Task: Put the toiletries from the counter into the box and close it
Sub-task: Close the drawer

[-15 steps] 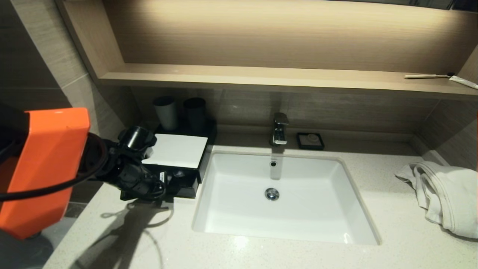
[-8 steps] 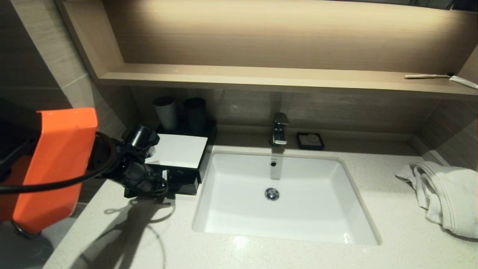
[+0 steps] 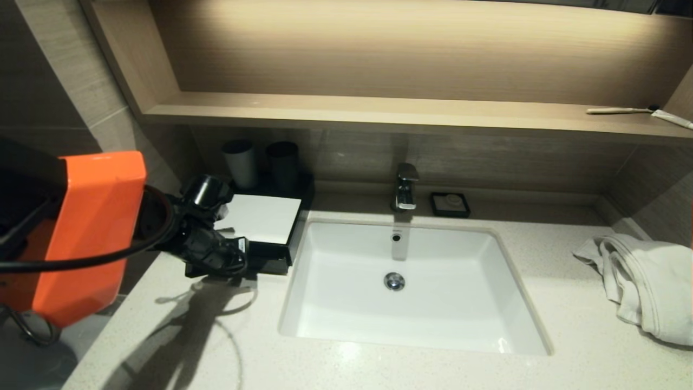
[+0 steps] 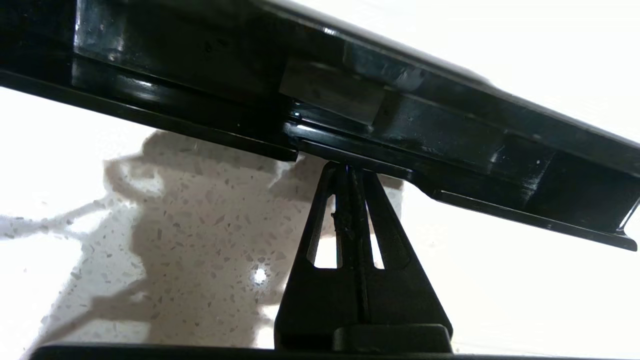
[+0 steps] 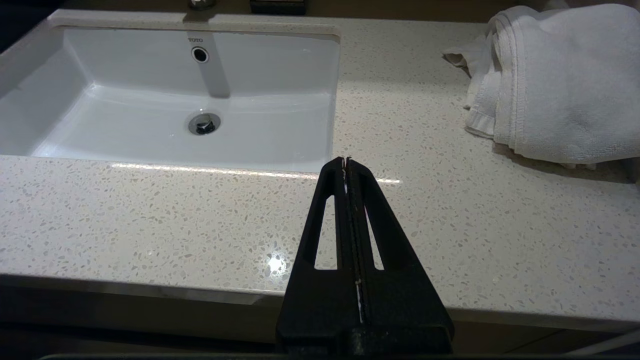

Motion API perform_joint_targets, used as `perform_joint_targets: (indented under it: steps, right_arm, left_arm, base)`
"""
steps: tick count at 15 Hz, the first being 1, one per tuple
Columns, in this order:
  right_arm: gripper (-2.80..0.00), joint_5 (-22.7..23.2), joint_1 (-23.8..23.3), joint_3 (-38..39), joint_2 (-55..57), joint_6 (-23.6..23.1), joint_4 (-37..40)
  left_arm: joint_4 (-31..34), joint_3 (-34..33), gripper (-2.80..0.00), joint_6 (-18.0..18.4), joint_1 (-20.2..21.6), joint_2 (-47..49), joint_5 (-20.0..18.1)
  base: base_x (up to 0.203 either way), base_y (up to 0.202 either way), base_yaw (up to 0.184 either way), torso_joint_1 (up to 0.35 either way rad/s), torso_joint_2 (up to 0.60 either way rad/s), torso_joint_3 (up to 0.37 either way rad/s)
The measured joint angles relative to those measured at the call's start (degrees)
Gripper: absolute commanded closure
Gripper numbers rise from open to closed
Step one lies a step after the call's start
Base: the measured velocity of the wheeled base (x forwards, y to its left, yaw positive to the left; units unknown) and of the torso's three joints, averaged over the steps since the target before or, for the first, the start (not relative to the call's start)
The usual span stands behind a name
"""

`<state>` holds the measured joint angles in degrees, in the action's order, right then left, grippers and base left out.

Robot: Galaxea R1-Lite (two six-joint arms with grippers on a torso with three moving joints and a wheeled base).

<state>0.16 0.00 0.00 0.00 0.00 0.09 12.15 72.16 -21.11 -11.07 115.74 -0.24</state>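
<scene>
Both fingers of the left gripper (image 4: 350,167) are pressed together, tips against the lower front edge of the box (image 3: 265,241), which sits on the counter (image 3: 260,346) left of the basin (image 3: 514,303). The right gripper (image 5: 346,161), also closed and empty, hovers at the counter's near edge. A towel (image 3: 644,281) lies far right, below a wooden shelf (image 3: 379,116).

We see the counter (image 5: 450,210) as speckled off-white stone, polished. Basin (image 3: 346,303) glossy white ceramic. Box (image 4: 450,135) glossy black plastic, its top panel (image 3: 260,218) matt white. Faucet (image 3: 406,187) shiny chrome metal. Towel (image 5: 560,85) soft white terry cloth. Shelf (image 3: 379,114) matt tan wood grain. Left arm shell (image 3: 86,233) glossy orange plastic.
</scene>
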Motion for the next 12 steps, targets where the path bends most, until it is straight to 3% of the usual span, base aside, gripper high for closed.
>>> perform_joint_targets:
  steps: [12]
  right_arm:
    - [0.00, -0.02, 0.00, 0.00, 0.00, 0.00, -0.02]
  left_arm:
    - [-0.11, 4.13, 0.00, -0.02, 0.35, 1.62, 1.94]
  base:
    - [0.000, 0.000, 0.000, 0.000, 0.00, 0.000]
